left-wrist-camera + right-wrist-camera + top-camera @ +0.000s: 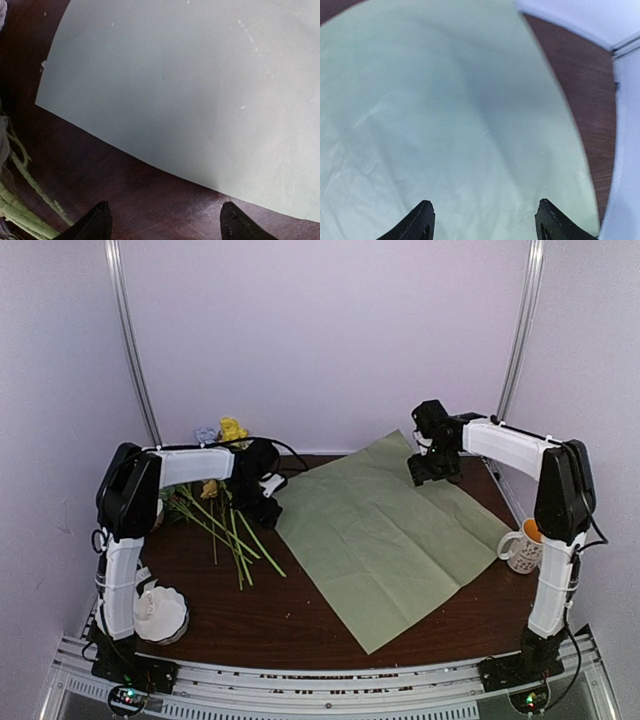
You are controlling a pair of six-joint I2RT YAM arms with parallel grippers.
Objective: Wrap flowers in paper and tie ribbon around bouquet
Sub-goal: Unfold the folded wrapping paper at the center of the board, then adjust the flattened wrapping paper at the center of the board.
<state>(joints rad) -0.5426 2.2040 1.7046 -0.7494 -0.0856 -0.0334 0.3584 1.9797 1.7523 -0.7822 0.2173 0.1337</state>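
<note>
Left pose: we see it folded inward, centre left.
Left gripper (165, 220): wide, empty, above table (150, 195).
Right pose: stretched toward upper right.
Right gripper (482, 220): wide, empty, over paper (445, 100).
Flowers (225, 530): left of paper.

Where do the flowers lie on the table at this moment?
In the top view, the flowers lie on the left side of the table, just left of the green paper, partly under the left gripper.
</note>
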